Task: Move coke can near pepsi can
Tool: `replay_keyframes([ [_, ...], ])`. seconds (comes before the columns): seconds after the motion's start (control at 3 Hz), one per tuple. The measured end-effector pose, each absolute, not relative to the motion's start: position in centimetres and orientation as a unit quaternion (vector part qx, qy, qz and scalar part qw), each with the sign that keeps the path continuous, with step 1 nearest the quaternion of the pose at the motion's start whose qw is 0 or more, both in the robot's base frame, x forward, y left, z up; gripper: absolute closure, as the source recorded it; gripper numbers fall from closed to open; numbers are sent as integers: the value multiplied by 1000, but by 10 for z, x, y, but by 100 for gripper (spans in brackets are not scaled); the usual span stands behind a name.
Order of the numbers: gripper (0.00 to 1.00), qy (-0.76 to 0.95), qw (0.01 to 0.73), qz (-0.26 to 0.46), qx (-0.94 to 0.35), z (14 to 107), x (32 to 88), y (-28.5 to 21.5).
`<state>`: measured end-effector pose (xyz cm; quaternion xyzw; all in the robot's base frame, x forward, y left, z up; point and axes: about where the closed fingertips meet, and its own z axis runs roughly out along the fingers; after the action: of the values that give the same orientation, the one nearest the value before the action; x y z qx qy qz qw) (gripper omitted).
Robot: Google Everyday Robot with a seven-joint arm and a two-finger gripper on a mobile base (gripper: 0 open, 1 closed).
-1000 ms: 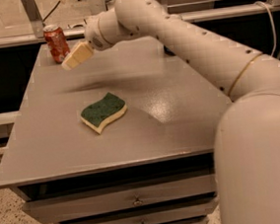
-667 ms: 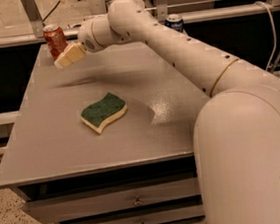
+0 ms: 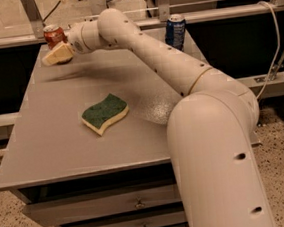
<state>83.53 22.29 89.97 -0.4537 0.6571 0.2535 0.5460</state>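
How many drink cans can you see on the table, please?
2. The coke can stands at the far left corner of the table, just behind the gripper; the pepsi can stands at the far right edge. The arm may hide others.

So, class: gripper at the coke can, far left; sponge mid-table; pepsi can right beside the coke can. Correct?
No. The camera view shows the pepsi can at the table's far right, well apart from the coke can. The gripper at the coke can, far left, and the sponge mid-table are right.
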Motion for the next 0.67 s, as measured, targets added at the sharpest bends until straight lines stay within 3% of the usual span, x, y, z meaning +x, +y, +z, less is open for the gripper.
replay_keyframes([
  [0.33, 15, 660, 556, 252, -438, 897, 854, 232],
  [0.67, 39, 660, 561, 246, -435, 896, 863, 239],
])
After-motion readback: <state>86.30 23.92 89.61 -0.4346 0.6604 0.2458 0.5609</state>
